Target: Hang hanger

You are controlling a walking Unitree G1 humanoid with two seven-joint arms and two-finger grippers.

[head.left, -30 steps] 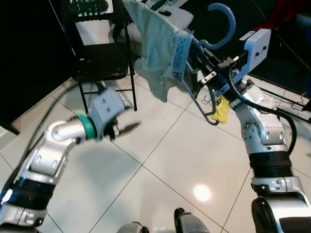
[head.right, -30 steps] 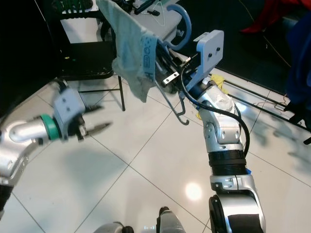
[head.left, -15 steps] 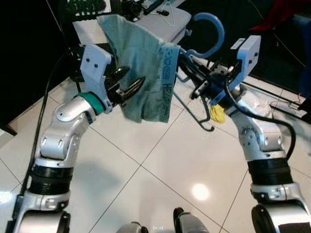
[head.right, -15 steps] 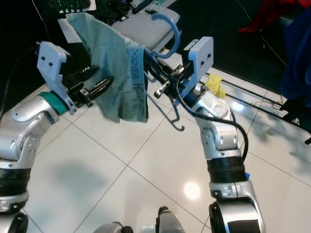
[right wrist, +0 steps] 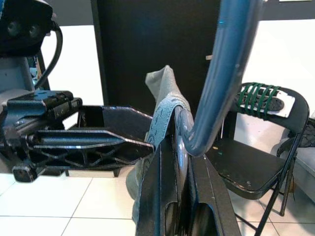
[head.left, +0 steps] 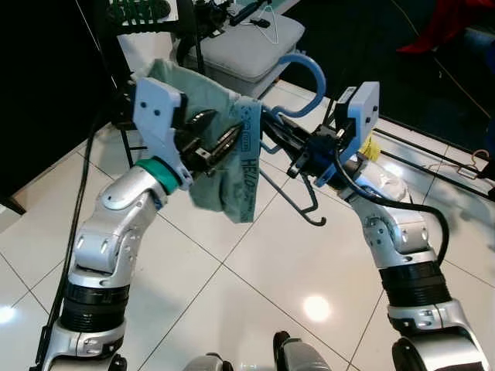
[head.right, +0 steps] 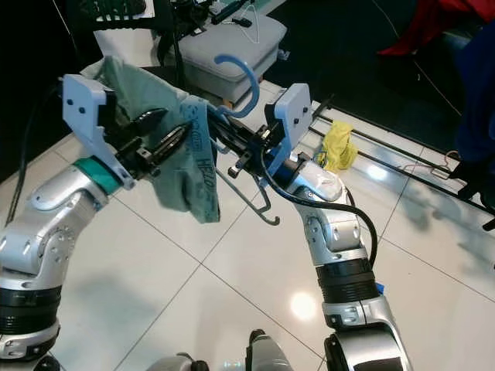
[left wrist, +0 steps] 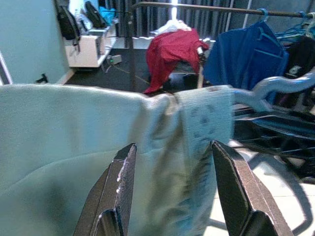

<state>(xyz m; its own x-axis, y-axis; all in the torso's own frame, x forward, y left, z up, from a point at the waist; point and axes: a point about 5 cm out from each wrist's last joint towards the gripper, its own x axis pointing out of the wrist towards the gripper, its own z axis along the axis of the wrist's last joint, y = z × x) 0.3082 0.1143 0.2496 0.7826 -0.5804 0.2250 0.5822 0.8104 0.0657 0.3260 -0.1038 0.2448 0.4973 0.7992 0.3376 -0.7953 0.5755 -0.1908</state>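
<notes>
The right gripper (head.left: 298,151) was clamped on a blue hanger (head.left: 303,69), held above the tiled floor (head.left: 255,270) with its hook pointing up. A pale green garment (head.left: 220,182) was draped over the hanger. The left gripper (head.left: 213,143) reached into the cloth with its fingers spread wide. The hanger was not yet hung; carrying it to the clothes rail (left wrist: 206,8) remained, by my judgement

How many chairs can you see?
2: a black folding metal chair behind the pale green cloth near the dark wall, and a grey cushioned seat farther back beside it. Others may be hidden.
</notes>
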